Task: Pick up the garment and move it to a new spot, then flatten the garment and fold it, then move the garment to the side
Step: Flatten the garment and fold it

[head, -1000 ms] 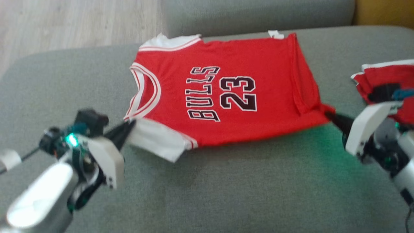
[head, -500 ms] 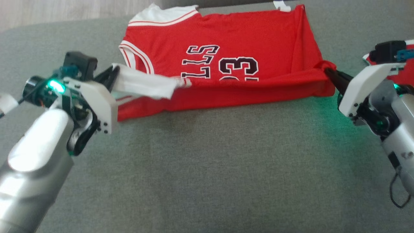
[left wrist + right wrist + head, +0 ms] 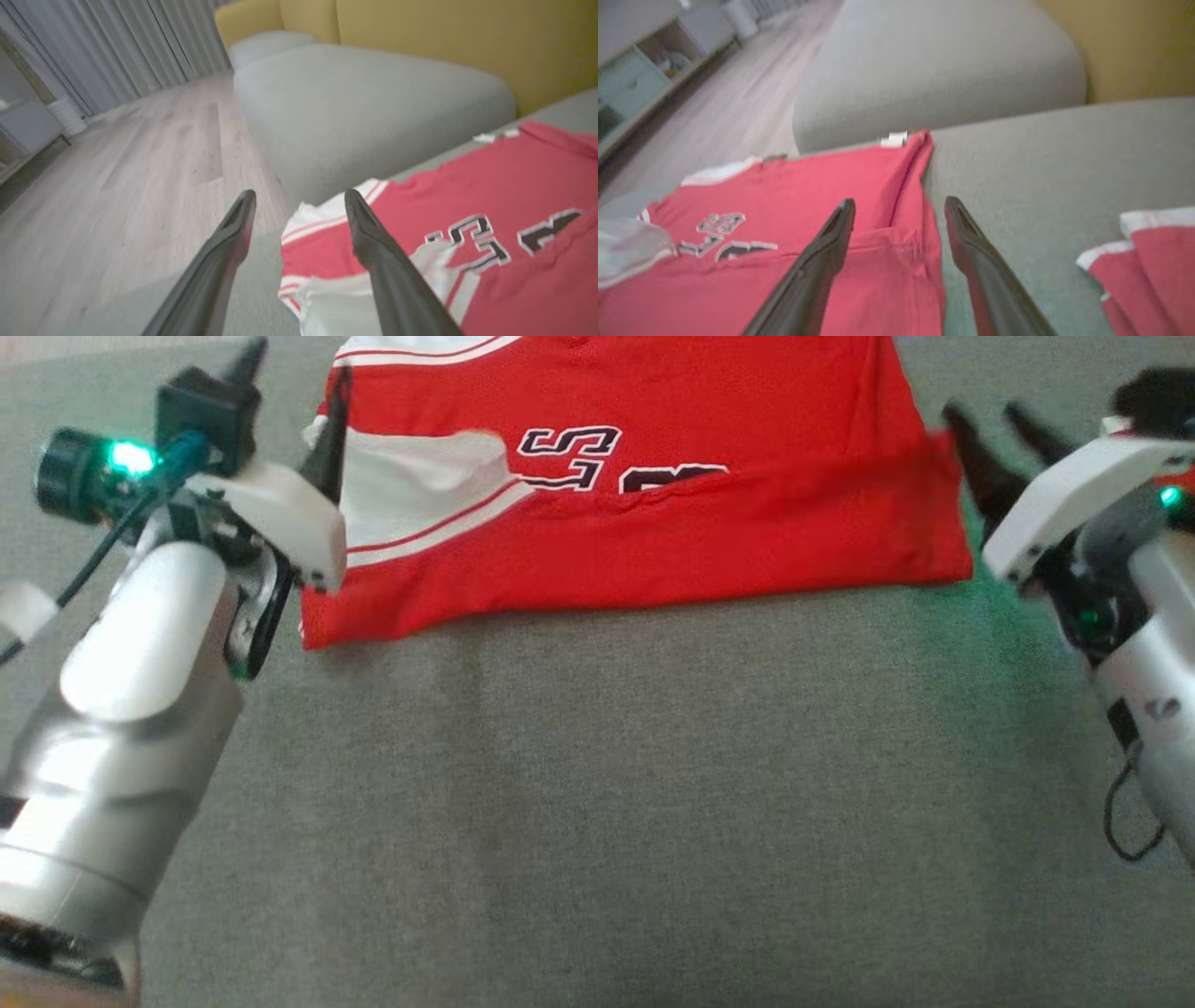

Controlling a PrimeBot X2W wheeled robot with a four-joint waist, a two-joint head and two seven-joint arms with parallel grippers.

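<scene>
Grey cushion (image 3: pixel 560 784) under everything. My left gripper (image 3: pixel 299 362): fingers apart, nothing held, one finger over the white-trimmed end of the red jersey (image 3: pixel 672 541). Jersey lies on the cushion, near edge folded over the lettering. My right gripper (image 3: pixel 980 413): fingers apart, empty, beside its right corner. Second red garment (image 3: pixel 1157 266) further right.

Behind and between the left claw (image 3: pixel 294 373) and the right claw (image 3: pixel 982 415), the grey seat cushion (image 3: pixel 607 784) lies bare, a broad open lane. Ahead of both, the red jersey (image 3: pixel 700 541) lies low and flat across the cushion. To the right of the right claw, a second folded red garment (image 3: pixel 1153 261) takes up that side. Left of the left claw is bare grey cushion; farther ahead are open wood floor (image 3: pixel 140 163) and another grey cushion block (image 3: pixel 373 107).
</scene>
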